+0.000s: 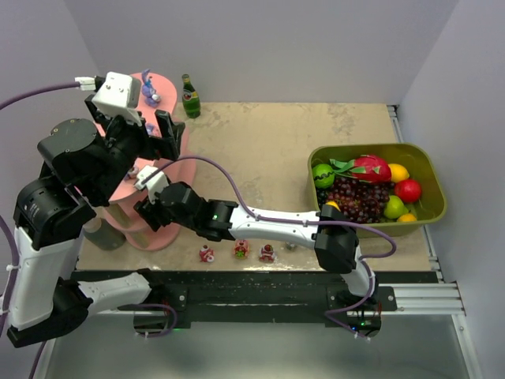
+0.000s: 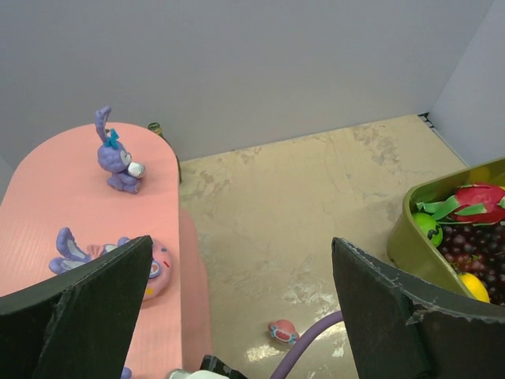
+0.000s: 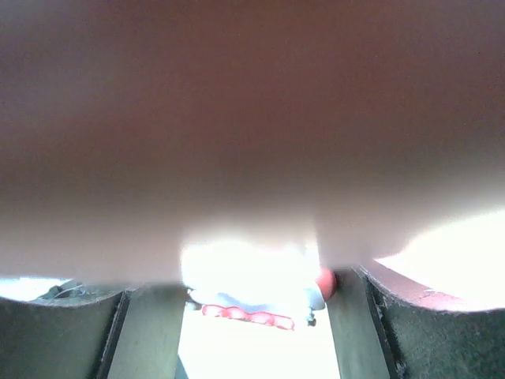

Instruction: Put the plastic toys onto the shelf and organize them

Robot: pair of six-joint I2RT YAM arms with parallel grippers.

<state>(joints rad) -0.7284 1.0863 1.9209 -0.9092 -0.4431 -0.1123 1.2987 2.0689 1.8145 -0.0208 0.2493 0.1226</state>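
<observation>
Now your right gripper (image 1: 146,208) is pushed in under a tier of the shelf (image 1: 170,167), which stands at the counter's left edge. In its wrist view a white-and-red toy (image 3: 252,304) sits between the two fingers (image 3: 71,332) and fills most of the gap. The blurred pink tier is close overhead. Glare washes the toy out, so you cannot tell whether the fingers pinch it or only flank it.

Your left gripper (image 1: 154,136) hangs above the shelf's top tier, fingers spread wide with nothing between them. On that tier a purple bunny (image 2: 118,162) stands upright toward the far end. A second toy (image 2: 118,260) lies on its side nearer you, partly hidden behind one finger.

Three more toys (image 1: 241,250) sit in a row along the counter's near edge, just on your side of the right forearm and well apart from both grippers.

At the right edge the tub (image 1: 432,185) holds grapes (image 1: 359,199) in the middle and a dragon fruit (image 1: 372,167) behind them. A small striped watermelon lies at its left end, a lemon (image 1: 399,172) and a red apple (image 1: 408,190) at its right. A bottle (image 1: 190,96) stands at the far edge beside the shelf.
</observation>
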